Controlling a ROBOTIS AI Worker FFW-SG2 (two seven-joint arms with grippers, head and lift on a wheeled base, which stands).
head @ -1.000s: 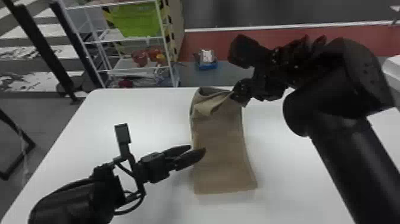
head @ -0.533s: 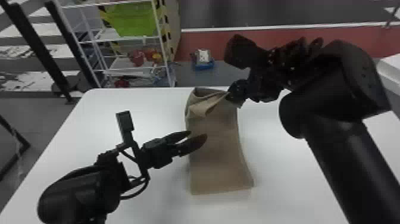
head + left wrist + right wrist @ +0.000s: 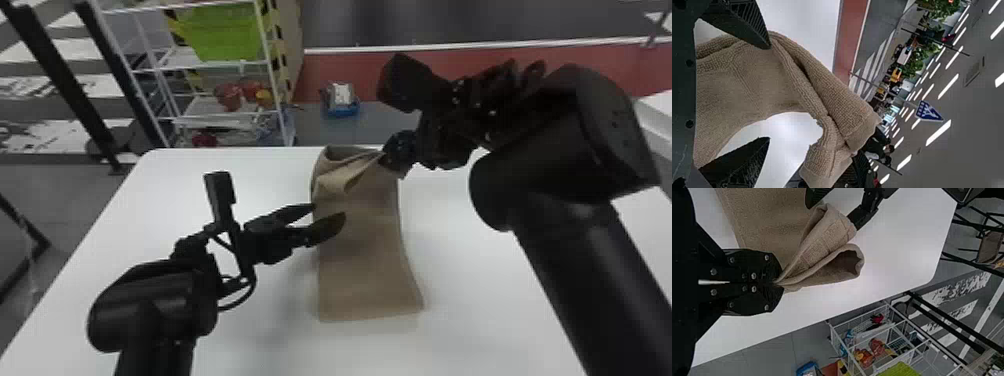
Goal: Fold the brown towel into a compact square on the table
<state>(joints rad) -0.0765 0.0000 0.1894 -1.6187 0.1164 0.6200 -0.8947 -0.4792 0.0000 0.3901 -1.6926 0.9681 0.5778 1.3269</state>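
fingers (image 3: 746, 17) of left gripper (image 3: 330, 210): matt black, ridged | brown towel (image 3: 365, 260) by them and between right gripper (image 3: 387, 159)'s fingers: cloth, rough, nubbly | table (image 3: 475, 320) beneath fingers: smooth, pale | rack (image 3: 200, 66) beyond: thin metal wire | green bin (image 3: 220, 32): plastic

I look down from the head; closer, the left wrist view faces outward, the right downward; all share the towel (image 3: 367, 270).

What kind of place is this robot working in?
It looks like a lab or demo area inside a larger hall, though I can't be sure which. There's a white table beside a wire shelf holding a green bin, and the ceiling has rows of strip lights.
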